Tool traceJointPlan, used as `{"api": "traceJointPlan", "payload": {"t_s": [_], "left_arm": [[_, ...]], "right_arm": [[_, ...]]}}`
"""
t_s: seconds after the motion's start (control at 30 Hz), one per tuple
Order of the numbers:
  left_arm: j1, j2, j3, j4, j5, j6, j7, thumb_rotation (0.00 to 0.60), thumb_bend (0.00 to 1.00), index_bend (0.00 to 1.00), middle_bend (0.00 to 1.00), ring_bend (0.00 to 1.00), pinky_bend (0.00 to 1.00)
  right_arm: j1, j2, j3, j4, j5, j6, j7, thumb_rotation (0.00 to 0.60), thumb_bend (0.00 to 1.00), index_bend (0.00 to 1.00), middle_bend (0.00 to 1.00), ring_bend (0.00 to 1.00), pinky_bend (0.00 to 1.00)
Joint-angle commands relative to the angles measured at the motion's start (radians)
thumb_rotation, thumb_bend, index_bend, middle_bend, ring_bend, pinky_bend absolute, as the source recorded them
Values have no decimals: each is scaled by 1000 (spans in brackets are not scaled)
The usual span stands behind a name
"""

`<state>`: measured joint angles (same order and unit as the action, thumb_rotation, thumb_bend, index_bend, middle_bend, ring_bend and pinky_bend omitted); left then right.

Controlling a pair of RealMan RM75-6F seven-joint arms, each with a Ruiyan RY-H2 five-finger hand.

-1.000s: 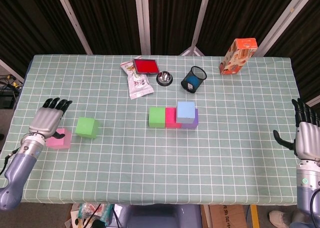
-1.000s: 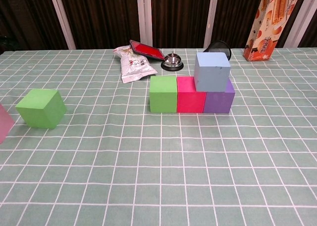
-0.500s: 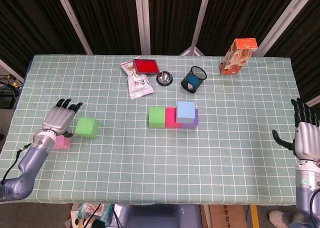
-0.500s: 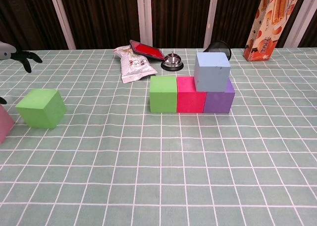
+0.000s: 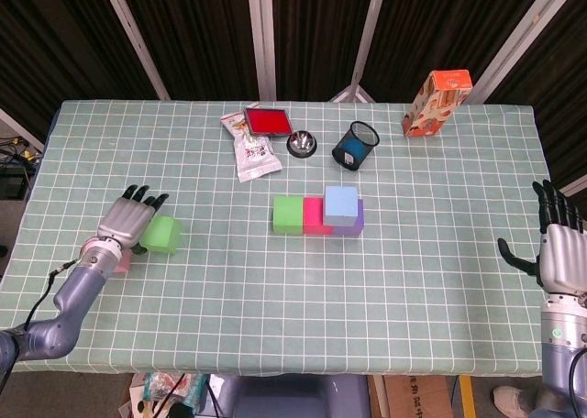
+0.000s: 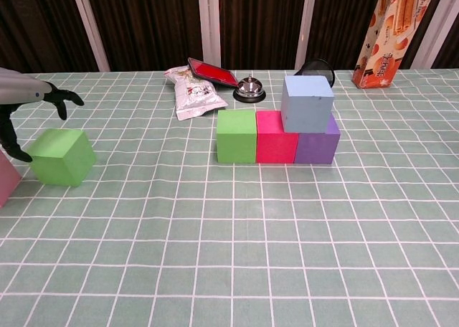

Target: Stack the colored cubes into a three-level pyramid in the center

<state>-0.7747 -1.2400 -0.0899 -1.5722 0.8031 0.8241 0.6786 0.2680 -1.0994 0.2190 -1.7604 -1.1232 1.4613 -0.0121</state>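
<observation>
A green cube (image 5: 288, 214), a pink-red cube (image 5: 315, 218) and a purple cube (image 5: 355, 218) stand in a row at the table's center, with a light blue cube (image 5: 340, 203) on top, over the purple and pink-red ones. A loose green cube (image 5: 161, 234) lies at the left, and a pale pink cube (image 6: 6, 179) sits left of it, mostly hidden. My left hand (image 5: 130, 218) hovers open just left of the loose green cube (image 6: 60, 156), fingers spread above it. My right hand (image 5: 555, 244) hangs open off the table's right edge.
At the back lie a snack packet (image 5: 254, 154), a red tray (image 5: 267, 121), a silver bell (image 5: 301, 143), a black mesh cup (image 5: 355, 144) and an orange carton (image 5: 436, 102). The green checked tablecloth (image 5: 303, 299) covers the table.
My left hand has moved right from over the pale pink cube to beside the loose green cube, and now shows in the chest view. The right hand and the cubes have stayed put.
</observation>
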Motion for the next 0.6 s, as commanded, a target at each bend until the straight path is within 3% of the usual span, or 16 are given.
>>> {"api": "traceJointPlan", "payload": {"t_s": [0.03, 0.6], "left_arm": [[-11, -12, 4, 9, 1, -6, -3, 600, 53, 0, 202, 0, 19], [-38, -45, 46, 49, -3, 0, -10, 600, 113, 38, 312, 11, 26]], "right_arm": [[-2, -1, 2, -1, -1, -4, -2, 600, 306, 0, 32, 0, 0], [-16, -1, 19, -13, -14, -15, -4, 600, 305, 0, 32, 0, 0]]}}
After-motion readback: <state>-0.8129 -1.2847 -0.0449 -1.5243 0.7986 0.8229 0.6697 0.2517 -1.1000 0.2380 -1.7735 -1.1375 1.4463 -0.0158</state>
